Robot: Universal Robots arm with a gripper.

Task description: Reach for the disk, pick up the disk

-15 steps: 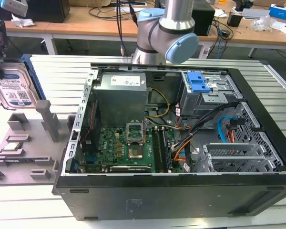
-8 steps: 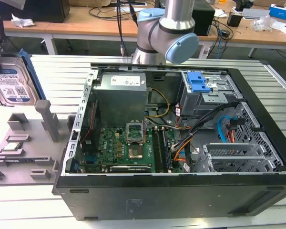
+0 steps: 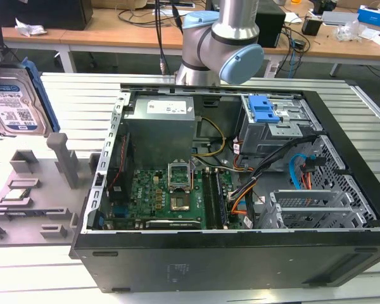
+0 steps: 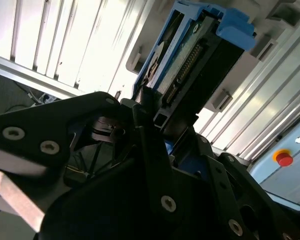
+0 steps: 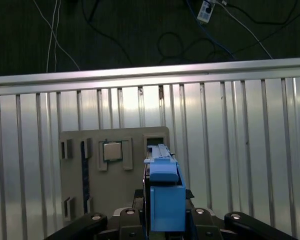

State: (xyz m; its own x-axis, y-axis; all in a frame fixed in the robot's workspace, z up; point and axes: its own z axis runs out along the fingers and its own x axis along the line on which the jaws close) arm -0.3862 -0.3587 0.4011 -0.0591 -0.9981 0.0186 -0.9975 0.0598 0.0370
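From where I stand, the gripper (image 4: 162,117) has its black metal fingers (image 4: 145,130) clamped shut on the disk (image 4: 190,65). The disk is a flat rectangular slab of silver metal with a blue plastic frame down one side and a row of connector pins on its end. It hangs on edge in the air, touching nothing but the fingers, over the table's edge at the exterior view's left. In the exterior view the disk (image 3: 12,104) shows its blue-and-white labelled face.

Below it lies a grey moulded plastic plate (image 5: 75,170) with raised blocks and sunken pockets. The plate rests flat on the ribbed aluminium table (image 5: 240,150), close to one long edge. Dark floor and loose cables show beyond that edge. A small square silver chip (image 5: 112,151) sits in one pocket, and the narrow pocket just beside it holds a thin dark-blue stick. Bare ribbed metal stretches away on both sides of the plate, so there is open room around it.

A large black steel computer case (image 3: 240,266) lies on its side across the middle of the table, open on top and well apart from the disk. Inside it are a green circuit board (image 3: 171,196), a grey sheet-metal power box (image 3: 161,126), a small blue ribbed plastic latch (image 3: 264,109) and orange and blue cables. The smooth grey-and-pale-blue robot arm (image 3: 221,44) rises at the table's far edge, behind the case.
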